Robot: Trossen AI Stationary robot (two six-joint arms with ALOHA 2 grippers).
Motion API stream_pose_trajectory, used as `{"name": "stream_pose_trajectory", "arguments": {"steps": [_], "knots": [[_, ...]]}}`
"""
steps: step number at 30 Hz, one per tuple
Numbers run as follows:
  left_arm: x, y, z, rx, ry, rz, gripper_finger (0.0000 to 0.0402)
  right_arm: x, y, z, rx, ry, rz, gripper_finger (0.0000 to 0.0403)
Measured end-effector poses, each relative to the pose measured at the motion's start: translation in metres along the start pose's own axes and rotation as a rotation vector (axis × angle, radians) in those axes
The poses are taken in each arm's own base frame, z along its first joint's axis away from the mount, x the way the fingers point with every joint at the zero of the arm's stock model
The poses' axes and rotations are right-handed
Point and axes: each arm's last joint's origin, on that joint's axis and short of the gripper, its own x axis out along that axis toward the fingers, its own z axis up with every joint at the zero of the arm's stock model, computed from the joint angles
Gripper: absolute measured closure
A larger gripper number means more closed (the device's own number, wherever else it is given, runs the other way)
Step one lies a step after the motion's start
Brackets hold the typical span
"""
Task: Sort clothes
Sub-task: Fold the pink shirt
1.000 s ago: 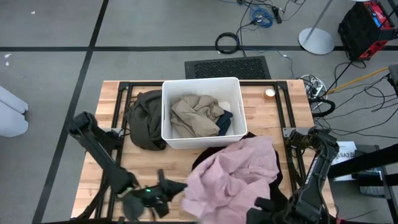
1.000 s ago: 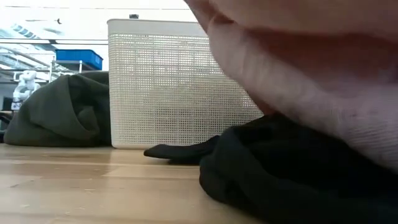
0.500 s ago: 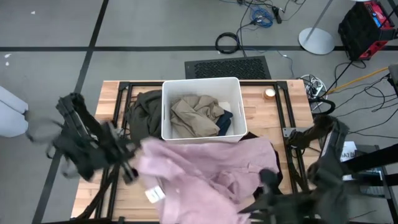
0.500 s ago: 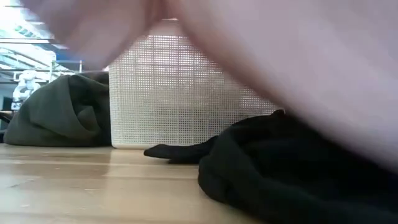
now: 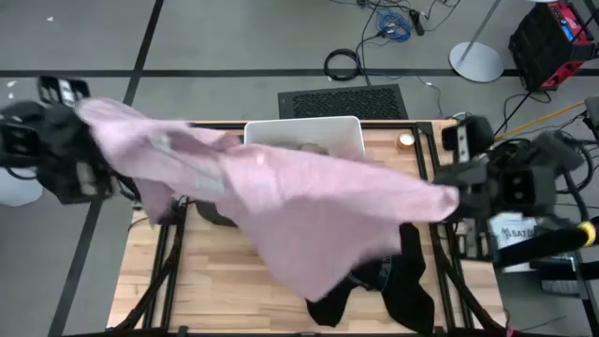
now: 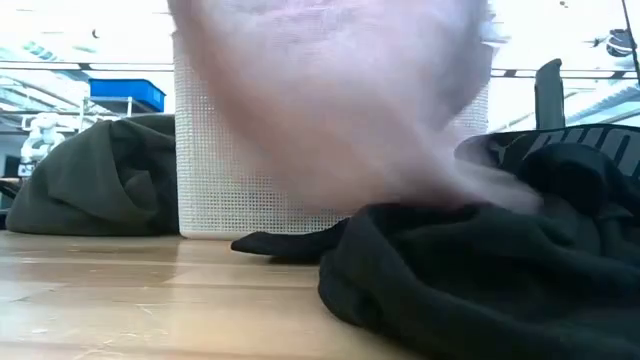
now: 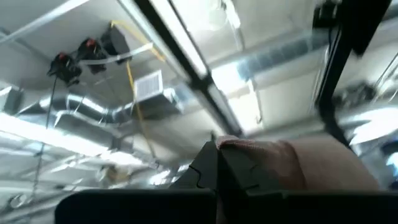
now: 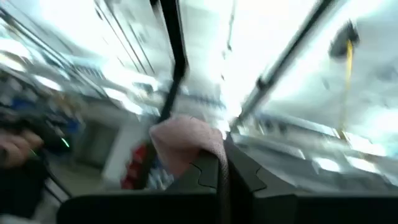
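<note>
- Pink garment (image 5: pixel 281 192) stretched high above the table (image 5: pixel 215 281) between both arms, spanning from 9 o'clock to 3 o'clock and sagging toward 6 o'clock.
- Left gripper (image 7: pixel 217 171) clamped on one pink corner out past the table's 9 o'clock edge; right gripper (image 8: pixel 214 168) pinched shut on the opposite corner at 3 o'clock.
- For a clean spread, judged best: keep both pinches firm, hold the two ends level, lift the hanging middle clear of the white bin (image 5: pixel 304 131) at 12 o'clock before lowering.
- Risk, as a guess: trailing hem snagging the black garment (image 5: pixel 402 281) lying at 5 o'clock.
- Count of garments in view: one pink, one black, one olive-green (image 6: pixel 95 180) beside the bin toward 10 o'clock.
- A sliver of beige cloth (image 5: pixel 304 147) showing inside the bin; rest of its contents hidden under the pink.
- One bin, two grippers.
</note>
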Motion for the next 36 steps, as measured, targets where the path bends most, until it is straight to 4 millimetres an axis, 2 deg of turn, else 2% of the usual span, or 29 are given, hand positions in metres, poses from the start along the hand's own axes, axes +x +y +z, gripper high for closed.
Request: {"name": "stream_pose_trajectory", "arguments": {"steps": [6, 10, 14, 17, 21, 25, 29, 33, 36], "knots": [[0.009, 0.003, 0.008, -0.014, -0.016, -0.039, 0.0401, -0.003, -0.019, 0.003, -0.03, -0.023, -0.018, 0.0403], [0.009, -0.003, 0.005, 0.014, 0.053, -0.068, 0.0401, -0.008, -0.026, 0.005, -0.011, 0.004, -0.012, 0.0403], [0.008, -0.02, -0.004, 0.019, 0.148, -0.149, 0.0401, -0.01, -0.017, -0.001, 0.06, 0.084, 0.056, 0.0403], [0.004, -0.043, -0.01, -0.01, 0.207, -0.262, 0.0401, -0.009, 0.001, -0.009, 0.098, 0.156, 0.135, 0.0403], [-0.007, -0.092, -0.022, -0.001, 0.314, -0.412, 0.0401, -0.007, 0.04, -0.022, 0.119, 0.272, 0.202, 0.0403], [-0.026, -0.158, -0.03, 0.033, 0.405, -0.514, 0.0401, -0.006, 0.094, -0.042, 0.104, 0.409, 0.229, 0.0403], [-0.059, -0.219, -0.032, 0.12, 0.509, -0.564, 0.0402, -0.011, 0.151, -0.056, 0.103, 0.474, 0.27, 0.0403], [-0.101, -0.275, -0.028, 0.181, 0.594, -0.549, 0.0402, -0.022, 0.214, -0.073, 0.07, 0.516, 0.264, 0.0403], [-0.129, -0.305, -0.021, 0.21, 0.621, -0.512, 0.0402, -0.031, 0.25, -0.077, 0.018, 0.508, 0.21, 0.0403]]}}
